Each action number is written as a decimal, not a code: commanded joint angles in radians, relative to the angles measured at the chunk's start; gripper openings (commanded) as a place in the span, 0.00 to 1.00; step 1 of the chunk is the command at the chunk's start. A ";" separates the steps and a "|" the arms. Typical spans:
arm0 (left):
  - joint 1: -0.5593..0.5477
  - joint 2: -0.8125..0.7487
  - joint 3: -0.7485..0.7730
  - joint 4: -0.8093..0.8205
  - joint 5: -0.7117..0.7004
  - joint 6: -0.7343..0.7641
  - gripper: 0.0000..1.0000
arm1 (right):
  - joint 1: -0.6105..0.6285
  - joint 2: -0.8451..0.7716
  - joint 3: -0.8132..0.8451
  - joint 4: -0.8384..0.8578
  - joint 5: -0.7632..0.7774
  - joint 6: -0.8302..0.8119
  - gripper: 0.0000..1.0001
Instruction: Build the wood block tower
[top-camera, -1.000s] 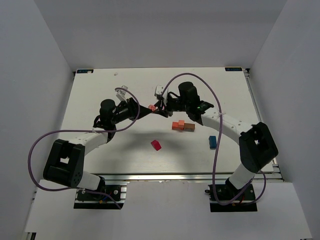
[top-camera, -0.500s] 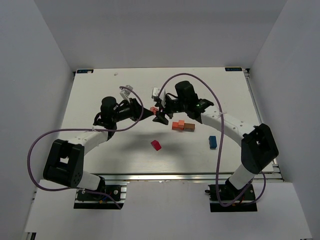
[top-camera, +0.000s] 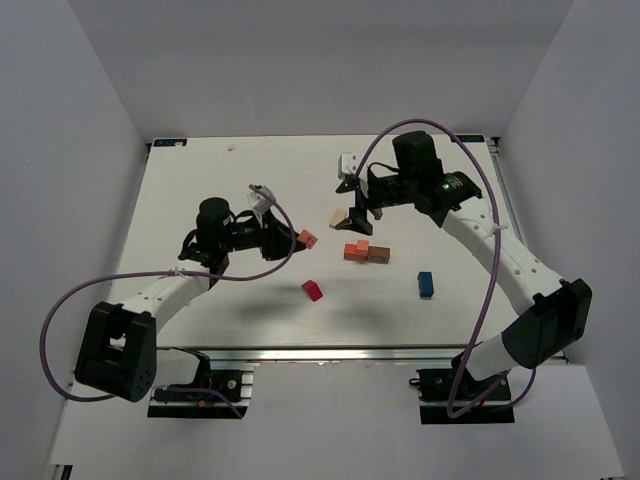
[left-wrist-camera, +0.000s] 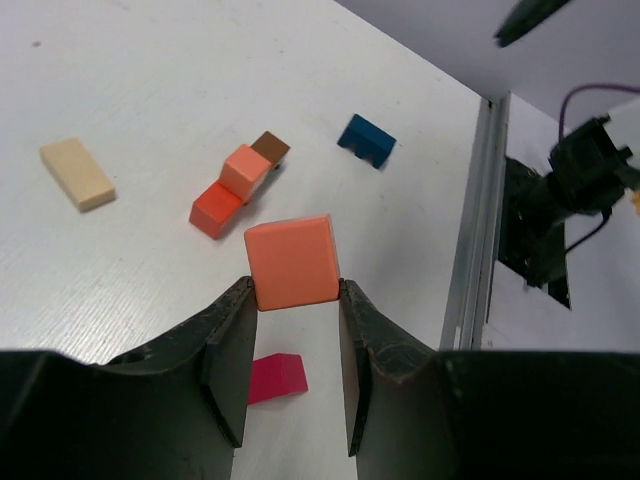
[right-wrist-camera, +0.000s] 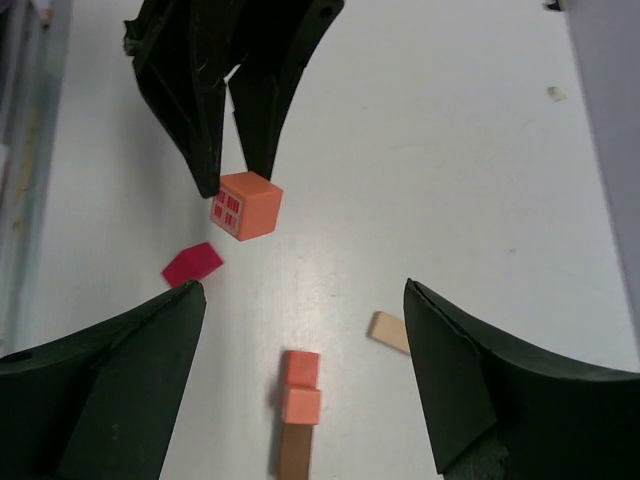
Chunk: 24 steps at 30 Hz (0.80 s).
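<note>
Clamped in left claw, off the counter: pink-orange wooden cube. Just right of it, mid-frame in top view: low orange-red, salmon and brown wood block tower, long axis left-right. Spread wide, empty: right claw.

**Fig.** White worktop, top view. Far-L corner: dark tag; far-R corner: matching tag. Small pale speck just inside far edge, nr far-L corner. Aluminium rail runs along near edge; second rail along R edge. Plain white walls enclose L, far & R sides.
</note>
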<state>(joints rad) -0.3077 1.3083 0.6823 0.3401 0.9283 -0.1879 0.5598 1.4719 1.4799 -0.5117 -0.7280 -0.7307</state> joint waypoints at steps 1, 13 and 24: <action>-0.017 -0.058 -0.044 0.023 0.119 0.119 0.00 | 0.003 0.007 0.011 -0.149 -0.125 -0.062 0.84; -0.045 -0.092 0.028 -0.213 0.106 0.352 0.00 | 0.109 0.079 -0.036 -0.105 -0.036 -0.061 0.75; -0.071 -0.144 0.000 -0.208 0.124 0.413 0.00 | 0.121 0.126 -0.052 -0.004 -0.053 0.077 0.69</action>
<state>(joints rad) -0.3725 1.1992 0.6804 0.1352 1.0294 0.1902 0.6781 1.5909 1.4357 -0.5491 -0.7559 -0.6827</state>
